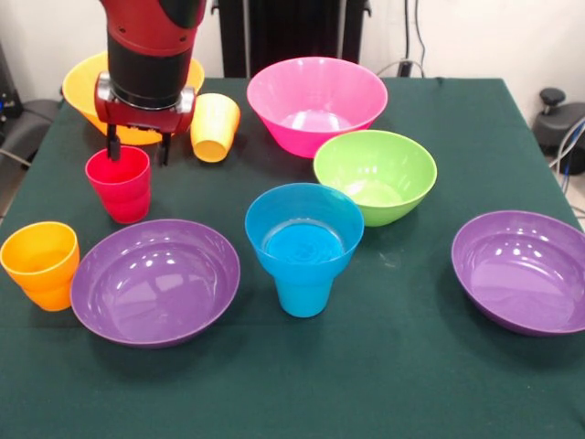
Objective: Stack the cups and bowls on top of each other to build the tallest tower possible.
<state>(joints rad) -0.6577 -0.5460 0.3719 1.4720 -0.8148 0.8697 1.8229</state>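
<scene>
A small blue bowl (303, 240) sits on an upright blue cup (304, 294) at the table's middle front. The red cup (119, 187) stands alone at the left. My gripper (140, 152) hangs just over its far rim, open, one finger at the cup's mouth and the other outside to the right. The yellow cup (215, 126) lies on its side beside the gripper. The orange cup (41, 265) stands at the far left. The lime green bowl (377, 197) rests on the table right of centre.
A pink bowl (315, 123) stands at the back centre. An orange-yellow bowl (82, 91) sits behind the arm at the back left. One purple bowl (155, 315) lies front left, another (526, 302) front right. The green cloth (366, 384) covers the table.
</scene>
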